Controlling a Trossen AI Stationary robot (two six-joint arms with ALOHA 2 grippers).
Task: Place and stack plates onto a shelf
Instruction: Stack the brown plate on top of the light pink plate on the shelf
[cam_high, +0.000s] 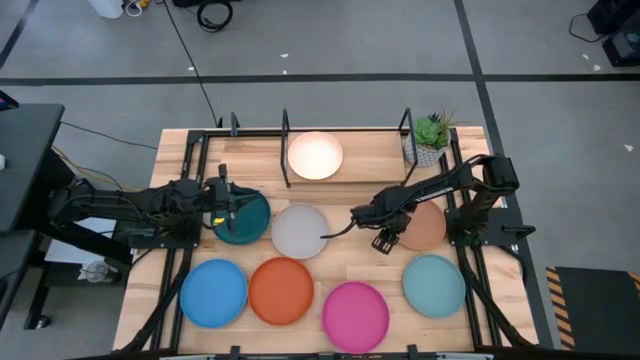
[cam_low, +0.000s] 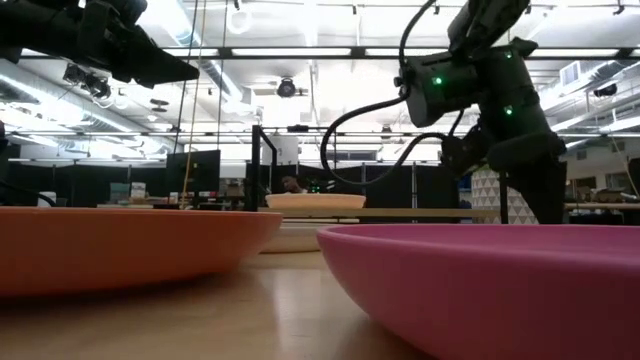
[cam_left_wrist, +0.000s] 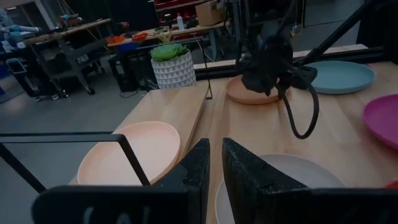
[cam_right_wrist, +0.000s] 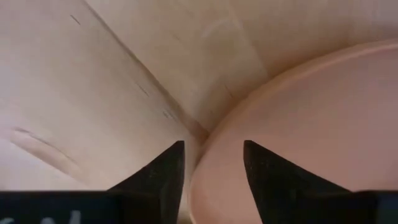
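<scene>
The shelf (cam_high: 250, 150) stands along the table's far edge, and the cream plate (cam_high: 315, 155) lies flat on its wooden floor. The other plates lie flat on the table: dark teal (cam_high: 250, 222), pale grey (cam_high: 300, 230), terracotta (cam_high: 425, 226), blue (cam_high: 213, 292), orange (cam_high: 281, 290), pink (cam_high: 355, 315) and light teal (cam_high: 435, 285). My right gripper (cam_right_wrist: 213, 152) is open and points down at the terracotta plate's left rim (cam_right_wrist: 202, 155), with one finger outside the rim and one over the plate. My left gripper (cam_left_wrist: 215, 163) is shut and hovers above the dark teal plate, holding nothing.
A small potted plant (cam_high: 430, 138) stands at the shelf's right end. The shelf's black upright posts (cam_high: 285, 150) rise beside the cream plate. The pale grey plate lies between the two grippers. Bare wood shows in the shelf's right part and between the plates.
</scene>
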